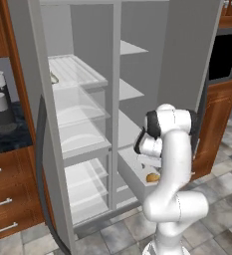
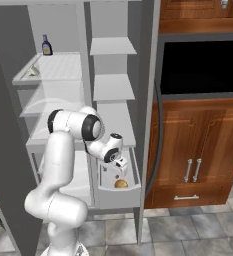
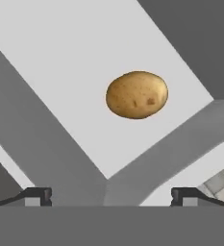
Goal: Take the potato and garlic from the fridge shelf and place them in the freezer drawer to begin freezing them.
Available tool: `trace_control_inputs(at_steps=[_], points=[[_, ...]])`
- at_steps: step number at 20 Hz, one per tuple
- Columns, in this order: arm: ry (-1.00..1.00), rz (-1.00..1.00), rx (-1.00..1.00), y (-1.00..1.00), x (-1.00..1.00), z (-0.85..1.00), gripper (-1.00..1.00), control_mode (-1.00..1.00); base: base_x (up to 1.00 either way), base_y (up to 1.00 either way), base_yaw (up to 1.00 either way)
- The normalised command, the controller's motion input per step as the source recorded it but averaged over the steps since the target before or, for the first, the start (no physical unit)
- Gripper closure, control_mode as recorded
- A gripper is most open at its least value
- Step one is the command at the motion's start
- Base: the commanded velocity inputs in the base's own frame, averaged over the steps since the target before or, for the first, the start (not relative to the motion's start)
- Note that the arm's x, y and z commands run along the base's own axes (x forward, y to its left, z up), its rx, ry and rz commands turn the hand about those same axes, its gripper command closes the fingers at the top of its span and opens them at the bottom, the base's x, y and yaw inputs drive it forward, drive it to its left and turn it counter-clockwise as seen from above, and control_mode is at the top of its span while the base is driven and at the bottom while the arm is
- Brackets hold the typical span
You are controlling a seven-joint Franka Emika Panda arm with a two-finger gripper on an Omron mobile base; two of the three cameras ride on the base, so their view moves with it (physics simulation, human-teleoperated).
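Observation:
The golden-brown potato [image 3: 136, 94] lies free on the floor of the pulled-out light grey freezer drawer [image 3: 75, 62]; it also shows in the drawer from the base cameras [image 1: 153, 177] [image 2: 120, 184]. My gripper [image 3: 111, 196] hovers just above it, open, with nothing between the fingers. From the right base view the gripper [image 2: 119, 171] hangs over the drawer [image 2: 119, 198]. The off-white garlic [image 2: 33, 71] [image 1: 54, 78] sits near the front left of the white ribbed fridge shelf [image 2: 63, 65] [image 1: 80, 69], far above the hand.
A dark-capped sauce bottle [image 2: 46, 45] stands at the back of the garlic's shelf. Plain grey narrow shelves [image 2: 113, 87] stack above the drawer. Both fridge doors hang open. Wooden cabinets [image 2: 198, 150] flank the right, wooden drawers [image 1: 8, 199] the left.

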Motion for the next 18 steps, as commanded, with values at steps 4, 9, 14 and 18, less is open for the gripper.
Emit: trace_control_inputs(at_steps=[4,9,14,18], points=[[-0.26,0.04,0.0,0.03,-0.76,1.0,-1.0,-1.0,0.0,0.0,0.0],[-0.21,0.02,0.0,0.05,-0.96,0.98,-1.0,-1.0,0.0,0.0,0.0],[-0.03,0.01,0.0,0.15,-0.84,0.96,-1.0,-1.0,0.0,0.0,0.0],[0.0,0.0,0.0,0.19,-0.6,1.0,-1.0,-1.0,0.0,0.0,0.0]])
